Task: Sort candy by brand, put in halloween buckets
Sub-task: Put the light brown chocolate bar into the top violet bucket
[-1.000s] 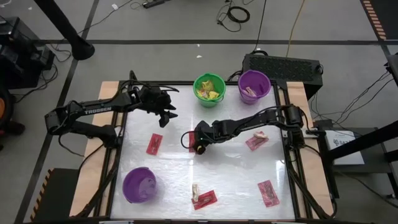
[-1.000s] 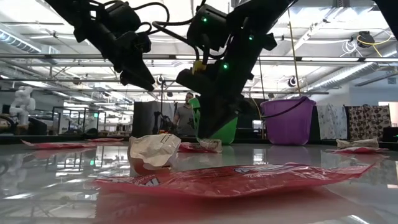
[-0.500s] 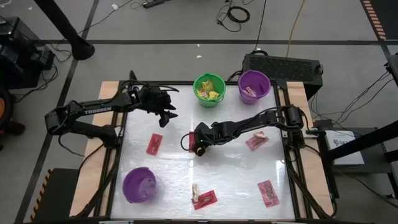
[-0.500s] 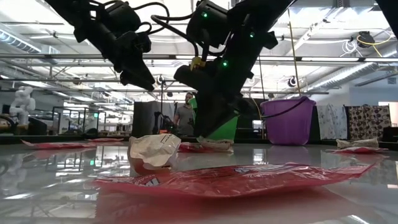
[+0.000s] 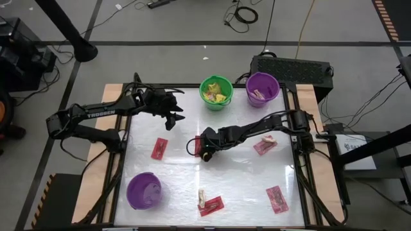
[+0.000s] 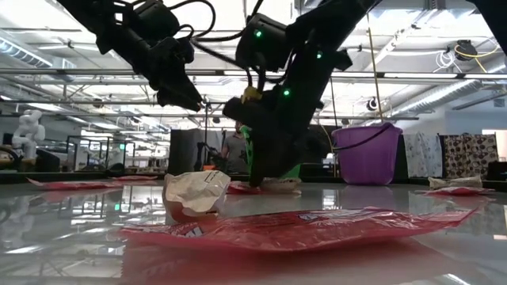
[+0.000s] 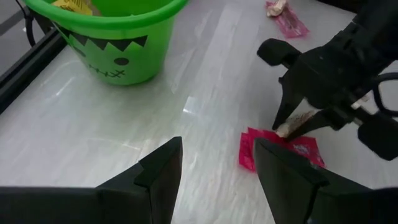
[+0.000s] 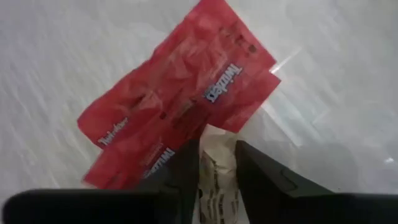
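Observation:
My right gripper point(image 5: 204, 153) points down at mid-table, open, its fingers on either side of a small tan candy piece point(image 8: 217, 167). The piece lies partly on a flat red packet point(image 8: 180, 118), which rests flat on the table. My left gripper point(image 5: 174, 118) hangs open above the table's far left part with nothing between its fingers. At the far edge stand the green bucket point(image 5: 216, 94), holding yellow packets, and a purple bucket point(image 5: 262, 88), holding pink ones. A second purple bucket point(image 5: 143, 190) stands near left. My right gripper comes at the tan piece point(image 7: 297, 123) from above, slanting down, one finger on each side of it. The piece fills the gap between the fingers point(image 8: 186, 171); whether they touch it I cannot tell. Its lower end rests on the red packet point(image 7: 273, 146).
Other red packets lie at left point(image 5: 158, 148), right point(image 5: 264, 147), near right point(image 5: 277, 199) and near middle point(image 5: 210, 206). Tan pieces lie beside two of them point(image 5: 268, 137) point(image 5: 201, 196). Bare tabletop shows between the arms and the near bucket.

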`<control>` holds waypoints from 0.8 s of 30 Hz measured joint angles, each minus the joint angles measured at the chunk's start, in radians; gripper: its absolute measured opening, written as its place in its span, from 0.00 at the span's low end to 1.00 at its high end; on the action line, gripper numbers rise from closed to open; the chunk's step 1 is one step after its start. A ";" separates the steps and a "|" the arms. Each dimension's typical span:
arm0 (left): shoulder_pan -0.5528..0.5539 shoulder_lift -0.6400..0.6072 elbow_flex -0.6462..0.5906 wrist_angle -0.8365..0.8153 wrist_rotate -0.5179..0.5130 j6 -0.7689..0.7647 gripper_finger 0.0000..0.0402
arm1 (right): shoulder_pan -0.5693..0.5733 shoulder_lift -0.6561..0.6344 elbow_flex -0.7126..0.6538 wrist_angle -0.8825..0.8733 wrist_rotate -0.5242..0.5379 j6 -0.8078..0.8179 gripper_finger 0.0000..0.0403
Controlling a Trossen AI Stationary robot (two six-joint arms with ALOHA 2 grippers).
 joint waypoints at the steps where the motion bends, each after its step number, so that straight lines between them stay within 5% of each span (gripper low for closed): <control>1: 0.000 0.000 0.000 0.000 0.000 0.000 0.51 | 0.000 0.002 0.000 -0.002 0.000 -0.001 0.21; 8: 0.000 0.000 0.000 -0.001 0.000 0.000 0.51 | -0.020 -0.023 -0.001 0.014 -0.005 0.000 0.01; 19: 0.000 0.000 0.000 -0.005 0.000 0.000 0.51 | -0.036 -0.244 -0.002 -0.175 0.008 0.006 0.00; 24: 0.000 0.000 0.000 0.005 0.000 0.003 0.51 | -0.071 -0.431 -0.002 -0.359 0.167 0.003 0.00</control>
